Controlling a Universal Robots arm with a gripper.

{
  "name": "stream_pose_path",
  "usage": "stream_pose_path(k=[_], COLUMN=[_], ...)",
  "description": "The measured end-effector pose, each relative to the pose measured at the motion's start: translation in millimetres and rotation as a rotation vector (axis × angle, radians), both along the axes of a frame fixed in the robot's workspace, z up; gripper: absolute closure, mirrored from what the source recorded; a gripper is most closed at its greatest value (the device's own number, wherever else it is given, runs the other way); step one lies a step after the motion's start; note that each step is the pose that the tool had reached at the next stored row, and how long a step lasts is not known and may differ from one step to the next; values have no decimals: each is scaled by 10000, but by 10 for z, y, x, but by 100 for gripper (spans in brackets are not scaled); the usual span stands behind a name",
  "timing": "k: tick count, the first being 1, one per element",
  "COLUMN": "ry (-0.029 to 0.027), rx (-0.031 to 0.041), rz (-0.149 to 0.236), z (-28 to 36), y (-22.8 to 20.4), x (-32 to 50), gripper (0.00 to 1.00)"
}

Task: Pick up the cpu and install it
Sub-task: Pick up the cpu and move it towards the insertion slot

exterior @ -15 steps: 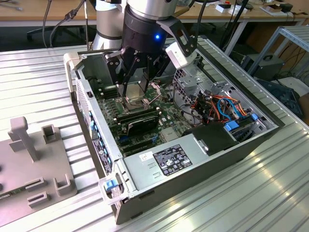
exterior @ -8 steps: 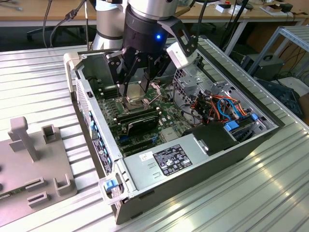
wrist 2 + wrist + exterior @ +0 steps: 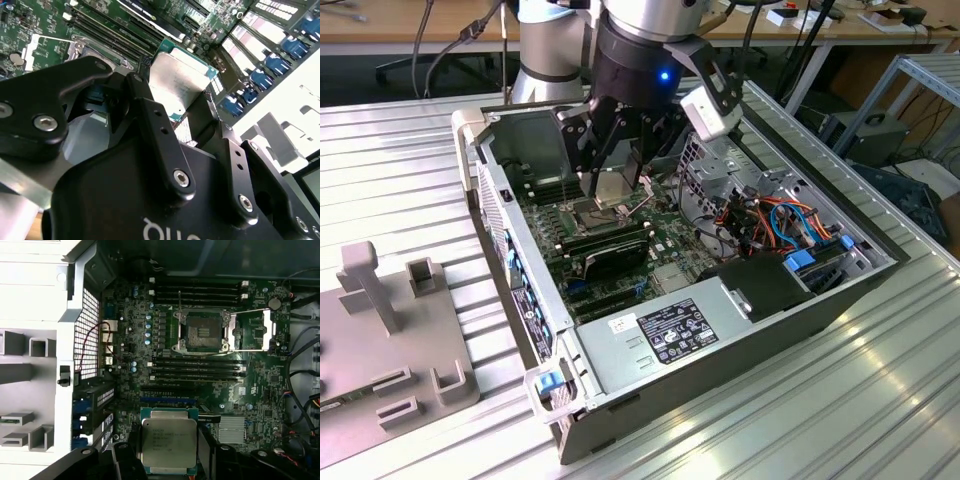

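Snugly — gripper (image 3: 169, 460) tight around cpu (image 3: 168, 437)

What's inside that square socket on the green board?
The socket looks empty: a dark bed, with its metal frame swung open. The cpu is clamped in the hand above the board, and it covers the part of the board beneath it.

You saw the cpu (image 3: 169, 442) wearing a silvery-tan metal lid, smooth with a dull sheen and rimmed by green board. Your gripper (image 3: 175, 102) was matt black, its screw heads bright steel. The motherboard (image 3: 250, 385) looked glossy dark green. The case (image 3: 750, 370) was grey sheet metal, and the table (image 3: 880, 400) was ribbed, satin aluminium.
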State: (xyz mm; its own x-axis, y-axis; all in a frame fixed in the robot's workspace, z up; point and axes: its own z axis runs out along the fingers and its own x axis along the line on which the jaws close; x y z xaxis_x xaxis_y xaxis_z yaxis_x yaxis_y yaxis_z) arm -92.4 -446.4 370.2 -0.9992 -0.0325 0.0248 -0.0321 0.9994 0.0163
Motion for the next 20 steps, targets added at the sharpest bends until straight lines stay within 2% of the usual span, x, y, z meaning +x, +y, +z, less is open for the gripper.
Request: stream_pose_path(k=[12, 20], ry=[0, 1], rx=[0, -1], rz=[-1, 0], z=[-10, -16], y=[0, 0], x=[238, 364], gripper=[45, 45])
